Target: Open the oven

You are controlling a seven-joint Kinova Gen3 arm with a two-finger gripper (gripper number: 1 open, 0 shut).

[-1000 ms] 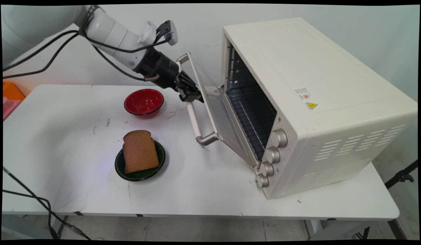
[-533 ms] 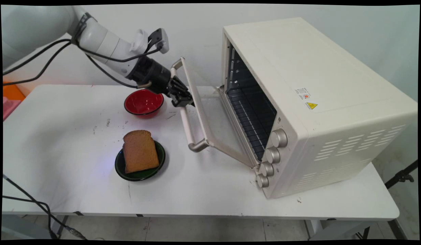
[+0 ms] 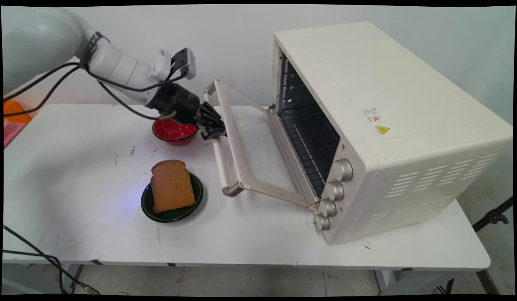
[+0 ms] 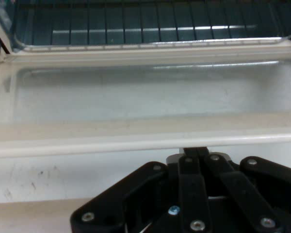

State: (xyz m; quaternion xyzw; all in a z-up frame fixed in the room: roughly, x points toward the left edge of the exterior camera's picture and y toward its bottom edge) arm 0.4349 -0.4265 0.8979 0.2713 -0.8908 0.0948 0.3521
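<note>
In the main view, the black two-finger gripper is at the upper part of the cream bar handle of the cream toaster oven. It has the glass-paned drop-down door pulled well open, slanting down towards the white table but not yet flat. The small red bowl sits just behind the wrist, partly hidden. The brown slice of bread leans on the dark green plate nearer the camera, clear of the door's swing. In the hand view, the gripper has its fingers fully shut, so I read it as pushing against the handle, not clamped on that bar. Beyond it are the door pane and the dark wire rack inside the oven. Compared with a second ago, the door has dropped a good deal lower. The hand has travelled down and left with the handle and now covers part of the bowl. Bread and plate have not moved.
</note>
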